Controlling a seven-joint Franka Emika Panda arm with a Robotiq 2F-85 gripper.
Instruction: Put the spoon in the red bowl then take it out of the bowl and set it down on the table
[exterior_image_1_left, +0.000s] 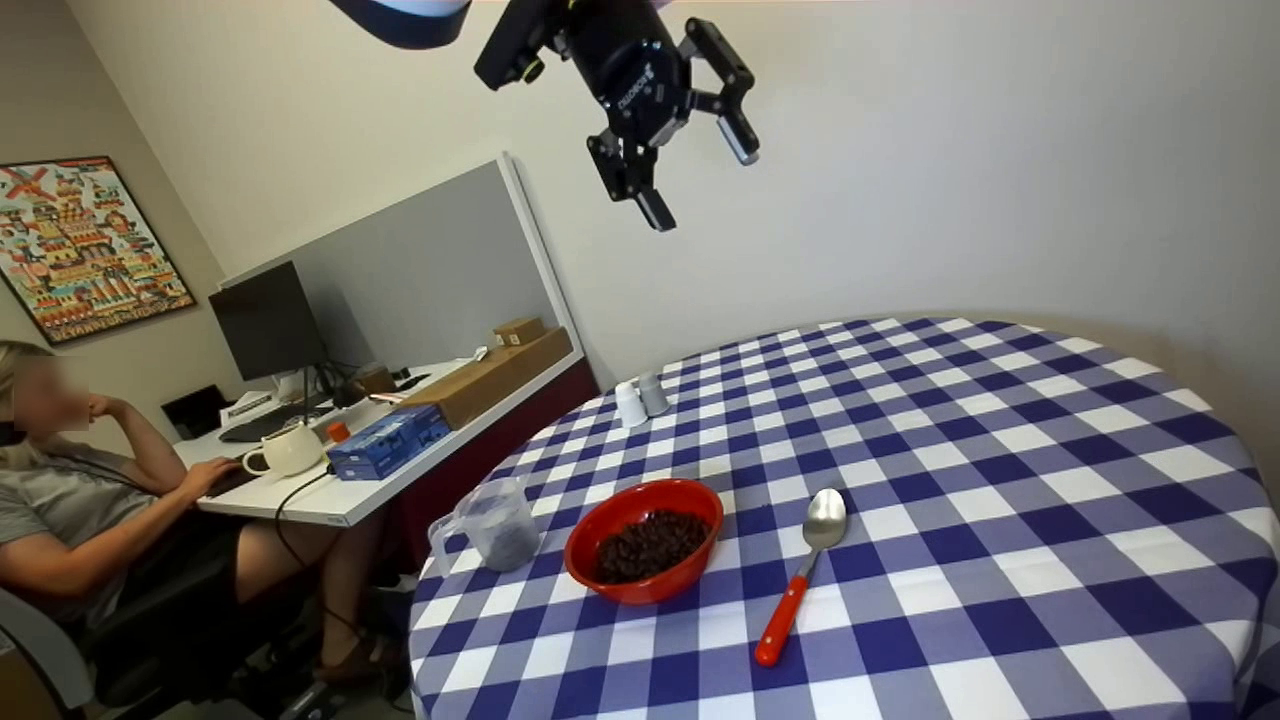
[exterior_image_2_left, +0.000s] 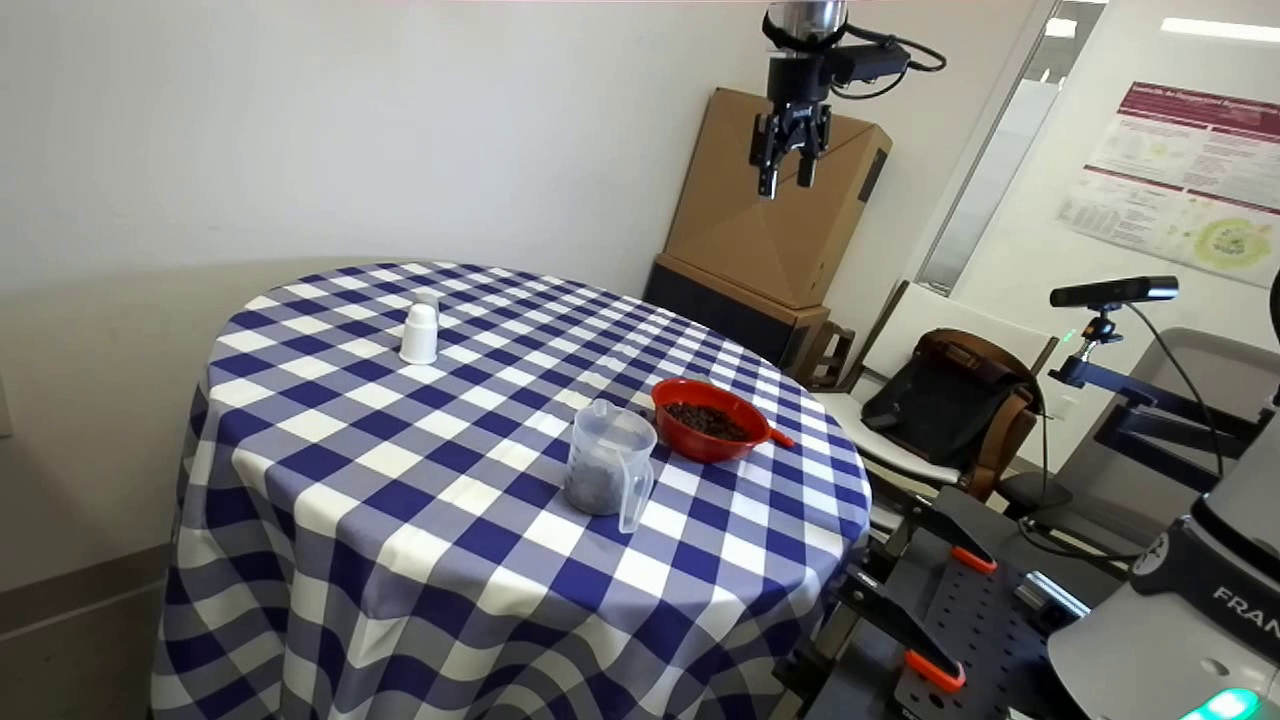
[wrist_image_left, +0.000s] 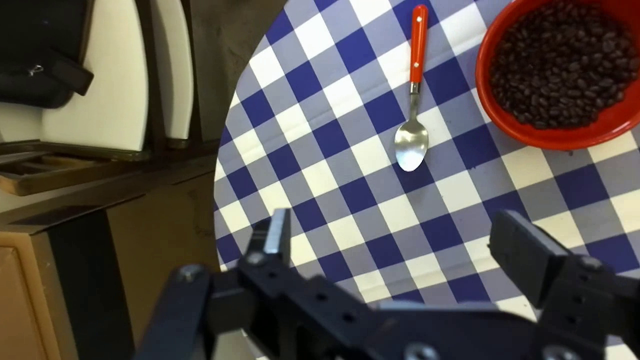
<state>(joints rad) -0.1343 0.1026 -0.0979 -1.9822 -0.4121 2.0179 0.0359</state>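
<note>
Black gripper (exterior_image_1_left: 704, 193) spread, empty. Red-handled metal spoon (wrist_image_left: 414, 89) flat on blue-and-white checkered table (exterior_image_1_left: 1000, 450), near round glossy red bowl (wrist_image_left: 565, 139); shallow pinch might slip, clipping the bowl could spill dark beans (wrist_image_left: 562, 65).
</note>
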